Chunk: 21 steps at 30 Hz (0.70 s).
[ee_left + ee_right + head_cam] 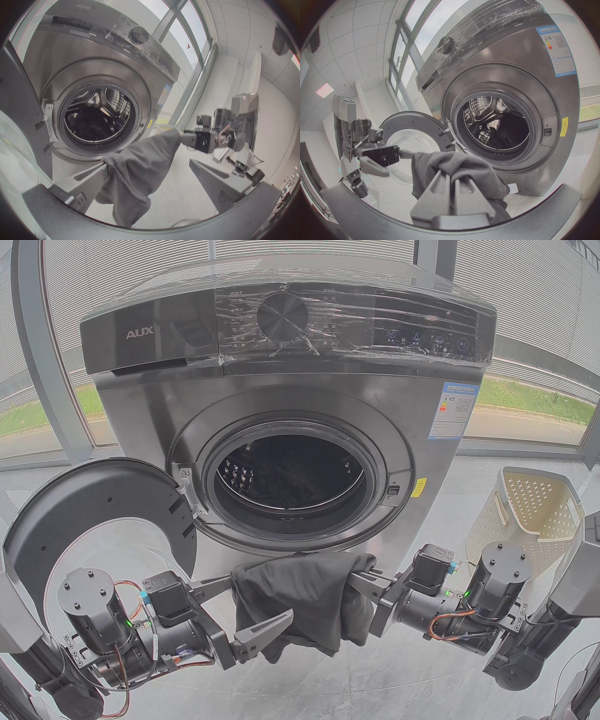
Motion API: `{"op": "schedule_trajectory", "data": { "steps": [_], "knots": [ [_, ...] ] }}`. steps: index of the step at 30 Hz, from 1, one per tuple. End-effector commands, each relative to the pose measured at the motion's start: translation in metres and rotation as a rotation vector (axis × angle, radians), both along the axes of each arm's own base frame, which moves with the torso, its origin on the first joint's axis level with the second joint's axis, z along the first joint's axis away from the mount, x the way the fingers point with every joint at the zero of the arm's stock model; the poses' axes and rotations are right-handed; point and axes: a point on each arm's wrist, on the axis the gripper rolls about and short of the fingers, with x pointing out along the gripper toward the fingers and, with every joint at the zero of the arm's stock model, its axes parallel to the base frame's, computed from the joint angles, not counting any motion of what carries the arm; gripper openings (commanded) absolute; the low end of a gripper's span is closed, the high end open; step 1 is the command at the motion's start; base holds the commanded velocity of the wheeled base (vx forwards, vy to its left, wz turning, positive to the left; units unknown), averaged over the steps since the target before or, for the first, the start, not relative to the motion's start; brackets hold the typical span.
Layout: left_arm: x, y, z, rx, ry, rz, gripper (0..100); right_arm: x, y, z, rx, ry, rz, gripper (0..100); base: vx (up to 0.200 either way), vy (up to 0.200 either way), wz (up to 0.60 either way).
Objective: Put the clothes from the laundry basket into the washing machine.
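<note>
- Pinches one end of the dark garment (300, 596) with the right gripper (453, 177), fingers pressed together.
- Holds the left gripper (148, 165) spread wide, the other end merely hooked over one finger.
- Carries the garment crosswise, fingertips to fingertips, sagging below both.
- Faces the open mouth of the washing machine (400, 427), just beyond and above the fingertips; probably needs a forward push, right arm leading.
</note>
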Motion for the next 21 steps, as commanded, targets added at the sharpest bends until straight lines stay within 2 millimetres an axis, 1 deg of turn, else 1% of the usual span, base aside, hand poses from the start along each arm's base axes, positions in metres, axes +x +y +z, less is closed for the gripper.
{"op": "schedule_trajectory", "data": {
  "steps": [1, 2, 3, 5, 6, 8, 9, 15, 21],
  "knots": [
    [-0.003, 0.001, -0.021, 0.082, 0.065, -0.012, 100, 0.000, -0.002, 0.007, 0.013, -0.029, -0.005, 0, 0.000, 0.000, 0.00],
    [-0.003, 0.001, -0.022, 0.087, 0.067, -0.012, 100, 0.000, -0.002, 0.007, 0.013, -0.029, -0.005, 0, 0.000, 0.000, 0.00],
    [-0.004, 0.002, -0.029, 0.127, 0.080, -0.026, 100, 0.001, -0.003, 0.007, 0.012, -0.030, -0.010, 0, 0.000, 0.000, 0.00],
    [-0.003, 0.002, -0.035, 0.155, 0.089, -0.035, 100, 0.002, -0.005, 0.007, 0.012, -0.030, -0.016, 0, 0.000, 0.000, 0.00],
    [-0.001, 0.001, -0.040, 0.178, 0.093, -0.031, 100, 0.001, -0.006, 0.006, 0.010, -0.028, -0.017, 0, 0.000, 0.000, 0.00],
    [0.001, 0.001, -0.043, 0.189, 0.094, -0.027, 100, 0.001, -0.007, 0.005, 0.006, -0.025, -0.019, 0, 0.000, 0.000, 0.00],
    [0.006, 0.004, -0.046, 0.209, 0.093, -0.008, 100, -0.001, -0.008, 0.004, -0.001, -0.017, -0.019, 0, 0.000, 0.000, 0.00],
    [0.010, 0.011, -0.054, 0.250, 0.106, 0.013, 100, 0.000, -0.013, 0.003, -0.007, -0.012, -0.031, 0, 0.000, 0.000, 0.00],
    [0.019, 0.002, -0.054, 0.233, 0.081, 0.003, 100, -0.004, -0.010, 0.005, -0.004, -0.016, -0.011, 0, 0.000, 0.000, 0.00]
  ]
}}
